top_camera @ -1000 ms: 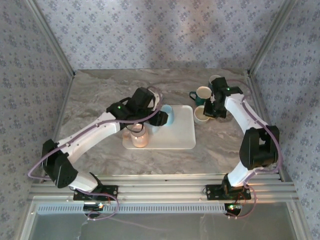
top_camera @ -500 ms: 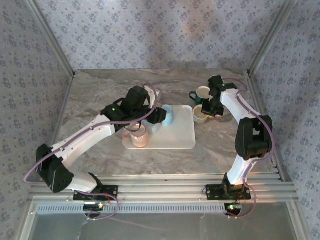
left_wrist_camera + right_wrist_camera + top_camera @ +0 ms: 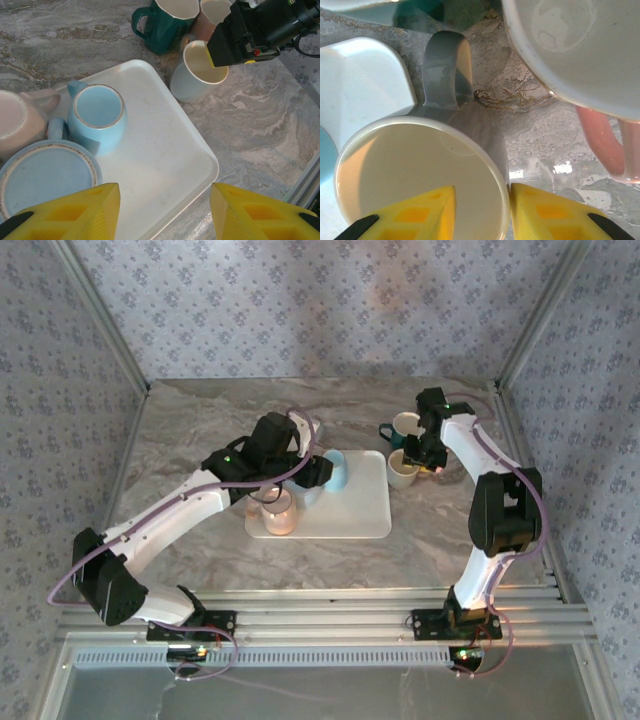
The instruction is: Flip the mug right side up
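White mug (image 3: 420, 165) is upright, mouth up, on the table (image 3: 260, 115) just off the tray's (image 3: 165, 150) right edge, with its handle (image 3: 445, 70) pointing toward the back. We see the right gripper (image 3: 482, 210) straddling its rim: one yellow finger (image 3: 420, 212) sits inside the mug, the other is outside against the wall. The jaws are parted, with a visible gap on the inner side, so this is a loose straddle and not a clamp. A teal mug (image 3: 167, 22) stands upright just behind the white one, and a pink mug (image 3: 212, 12) is beside that, also mouth up. The three are close together, but we can't tell whether they touch. On the tray, a small light blue mug (image 3: 97, 115) sits near the back middle. A bigger blue mug (image 3: 45, 177) is right beside it, and a pale pink mug (image 3: 15, 122) is at the far left. All three look bottom-up to us. The left gripper (image 3: 165, 210) hangs above the tray with its jaws well apart, nothing between the fingers and nothing touched. The right third of the tray is bare.
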